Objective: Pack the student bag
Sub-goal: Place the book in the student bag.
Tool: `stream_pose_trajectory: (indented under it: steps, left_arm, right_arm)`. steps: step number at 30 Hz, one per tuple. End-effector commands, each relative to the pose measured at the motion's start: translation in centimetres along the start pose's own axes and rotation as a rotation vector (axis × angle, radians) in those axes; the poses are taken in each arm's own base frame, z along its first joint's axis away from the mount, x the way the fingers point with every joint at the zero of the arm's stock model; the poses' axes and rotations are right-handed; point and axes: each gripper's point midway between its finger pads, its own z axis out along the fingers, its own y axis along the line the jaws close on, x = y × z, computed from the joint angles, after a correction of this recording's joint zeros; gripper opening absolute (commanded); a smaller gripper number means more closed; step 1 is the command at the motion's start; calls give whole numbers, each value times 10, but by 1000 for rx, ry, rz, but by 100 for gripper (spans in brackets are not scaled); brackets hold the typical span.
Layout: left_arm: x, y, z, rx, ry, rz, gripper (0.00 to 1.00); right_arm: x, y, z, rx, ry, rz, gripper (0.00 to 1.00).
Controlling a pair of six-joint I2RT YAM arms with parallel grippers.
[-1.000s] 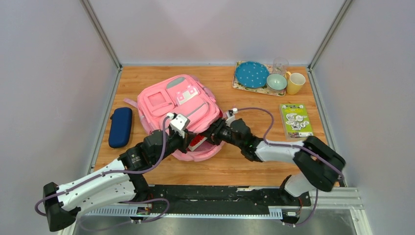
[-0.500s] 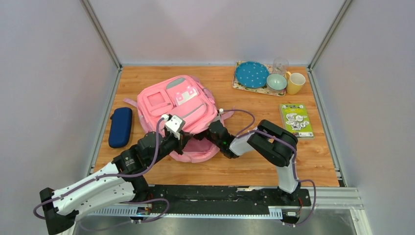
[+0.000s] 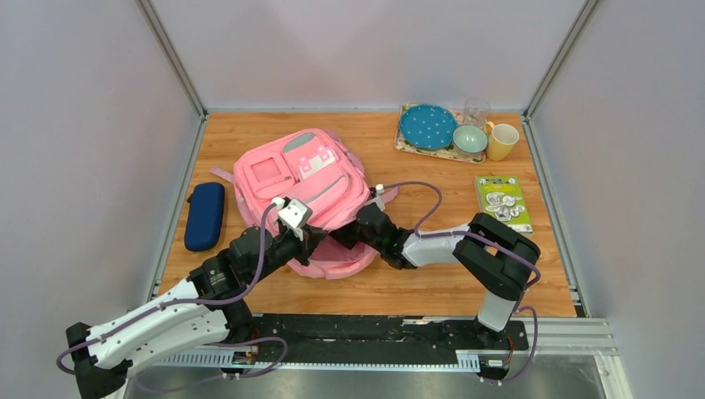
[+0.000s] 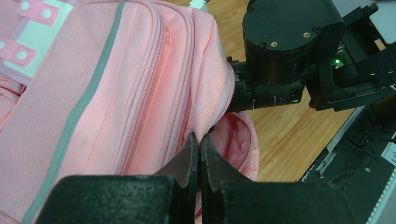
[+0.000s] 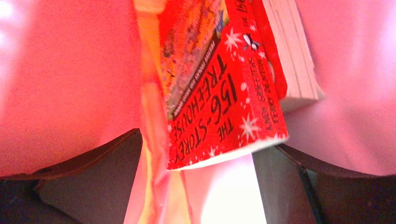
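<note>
The pink student bag (image 3: 303,179) lies flat on the wooden table with its mouth toward the arms. My left gripper (image 4: 200,140) is shut on the fabric rim of the bag (image 4: 93,93) and holds the mouth up. From the top view, the left gripper (image 3: 312,241) sits at that rim. The right arm (image 3: 391,241) reaches into the mouth and its fingers are hidden there. Inside the bag, my right gripper (image 5: 201,186) is open, its dark fingers (image 5: 88,177) spread wide. A red book (image 5: 219,93) lies just beyond them against the pink lining.
A navy zip case (image 3: 204,215) lies left of the bag. A green book (image 3: 503,204) rests at the right. At the back right a tray (image 3: 402,143) carries a blue plate (image 3: 427,125), a bowl (image 3: 470,139) and a glass, with a yellow mug (image 3: 501,141) beside it.
The right gripper carried the red book from the bag's mouth deeper inside, then its jaws spread wide off it. The left gripper kept its pinch on the rim.
</note>
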Motion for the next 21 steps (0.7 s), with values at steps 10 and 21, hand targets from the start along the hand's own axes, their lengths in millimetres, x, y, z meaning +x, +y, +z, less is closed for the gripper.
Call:
stream_pose_trajectory:
  steps: [10, 21]
  left_arm:
    - [-23, -12, 1, 56, -96, -29, 0]
    - [-9, -36, 0, 194, -37, -30, 0]
  right_arm:
    - [40, -48, -23, 199, 77, -89, 52]
    - [34, -52, 33, 207, 20, -105, 18]
